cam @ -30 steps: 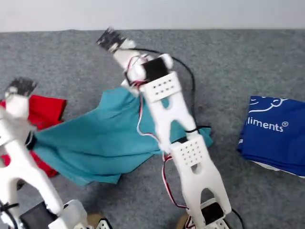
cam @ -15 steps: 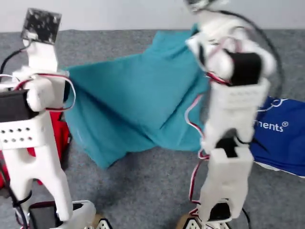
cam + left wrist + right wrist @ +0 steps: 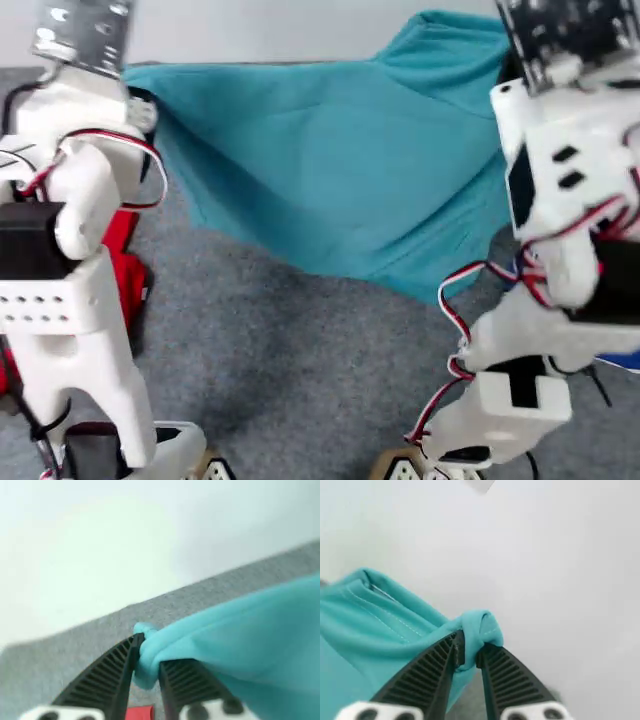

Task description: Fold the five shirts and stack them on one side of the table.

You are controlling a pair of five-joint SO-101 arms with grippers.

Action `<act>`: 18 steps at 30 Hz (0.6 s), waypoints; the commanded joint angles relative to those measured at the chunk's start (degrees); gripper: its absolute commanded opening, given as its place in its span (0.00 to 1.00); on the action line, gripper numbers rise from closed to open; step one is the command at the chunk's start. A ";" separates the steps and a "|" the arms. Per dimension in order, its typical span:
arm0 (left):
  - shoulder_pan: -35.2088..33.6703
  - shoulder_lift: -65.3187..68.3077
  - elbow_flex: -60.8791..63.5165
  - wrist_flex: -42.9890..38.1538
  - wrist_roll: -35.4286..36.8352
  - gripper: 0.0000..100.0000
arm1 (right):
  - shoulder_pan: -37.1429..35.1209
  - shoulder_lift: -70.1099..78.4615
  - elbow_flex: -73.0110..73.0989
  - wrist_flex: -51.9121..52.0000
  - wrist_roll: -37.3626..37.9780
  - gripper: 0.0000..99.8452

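Observation:
A teal shirt [image 3: 340, 170] hangs stretched in the air between the two raised arms, high above the grey table. My left gripper [image 3: 147, 655] is shut on one bunched corner of the teal shirt [image 3: 240, 640], at the left in the high view. My right gripper [image 3: 469, 652] is shut on another bunched edge of the teal shirt [image 3: 380, 625], at the right in the high view. A red shirt [image 3: 125, 270] lies on the table behind the left arm. A folded blue shirt [image 3: 620, 355] peeks out behind the right arm.
The grey cloth-covered table [image 3: 300, 370] lies bare below the hanging shirt. A pale wall [image 3: 270, 30] runs along the far edge. Both arm bases [image 3: 130, 450] stand at the near edge.
Both arms have risen and spread apart, lifting the teal shirt off the table and pulling it out wide in the air.

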 commanded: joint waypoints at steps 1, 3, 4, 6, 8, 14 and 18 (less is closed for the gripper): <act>4.31 -2.11 -2.42 4.84 -6.86 0.01 | 0.75 -3.65 -2.81 -2.15 0.53 0.01; 5.10 -2.11 -2.86 8.09 -9.58 0.01 | 0.75 -4.26 -2.81 -2.15 0.53 0.01; 5.10 -2.11 -3.30 9.67 -10.64 0.01 | 0.75 -4.62 -3.08 -2.15 0.53 0.01; 4.84 -2.11 -4.35 12.22 -12.92 0.01 | 0.84 -5.58 -3.16 -2.24 0.88 0.01; 3.43 -2.20 -6.37 15.21 -16.18 0.01 | 0.84 -6.81 -2.90 -2.24 2.73 0.01; -2.37 -2.20 -8.04 15.91 -20.40 0.00 | 1.01 -8.31 -2.81 -4.53 3.69 0.01; -4.84 -2.20 -8.13 15.91 -26.73 0.00 | 3.91 -8.04 -2.81 -6.90 3.69 0.01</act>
